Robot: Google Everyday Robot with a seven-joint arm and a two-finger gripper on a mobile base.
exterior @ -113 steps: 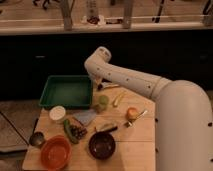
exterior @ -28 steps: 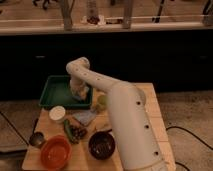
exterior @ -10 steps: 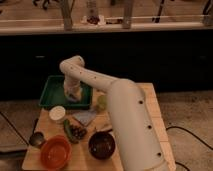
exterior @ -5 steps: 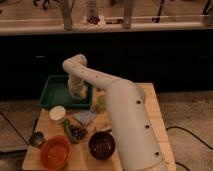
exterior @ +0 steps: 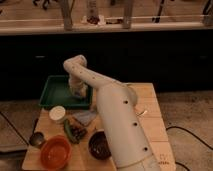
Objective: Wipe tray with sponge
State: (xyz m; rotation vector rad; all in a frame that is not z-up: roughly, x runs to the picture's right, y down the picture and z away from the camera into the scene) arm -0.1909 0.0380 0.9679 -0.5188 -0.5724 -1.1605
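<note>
The green tray (exterior: 50, 95) lies at the back left of the wooden table. My arm reaches from the lower right up and over it, and my gripper (exterior: 78, 91) points down into the tray's right half, close to its floor. The sponge does not show apart from the gripper; a pale patch sits right at the gripper's end, and I cannot tell whether it is the sponge.
In front of the tray stand a white cup (exterior: 57, 113), a grey-blue folded cloth (exterior: 85, 117) and green vegetables (exterior: 74, 131). An orange bowl (exterior: 55, 152), a dark bowl (exterior: 99, 145) and a small metal cup (exterior: 36, 139) sit near the front edge. A dark counter runs behind.
Over the last second the gripper has shifted slightly to the right inside the tray. The tray and the other things have not moved.
</note>
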